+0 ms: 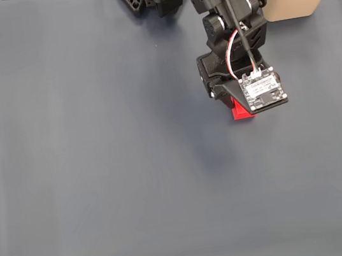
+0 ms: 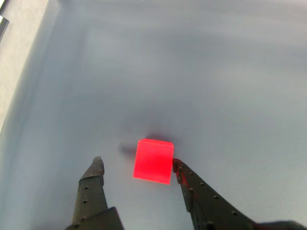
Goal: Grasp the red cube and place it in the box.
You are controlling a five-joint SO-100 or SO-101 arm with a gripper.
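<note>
Closing now, your gripper (image 2: 136, 165), fingers spread around the red cube (image 2: 153, 161) on the dark mat (image 1: 88, 179), risks shoving it leftward, since the right finger (image 2: 180, 175) touches it already while the left stands apart, in the wrist view.

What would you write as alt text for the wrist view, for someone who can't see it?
A small bright red matte cube sits on a dark grey-blue table cover between the open black two-finger gripper. The right finger is at the cube's edge; the left finger stands apart.
</note>
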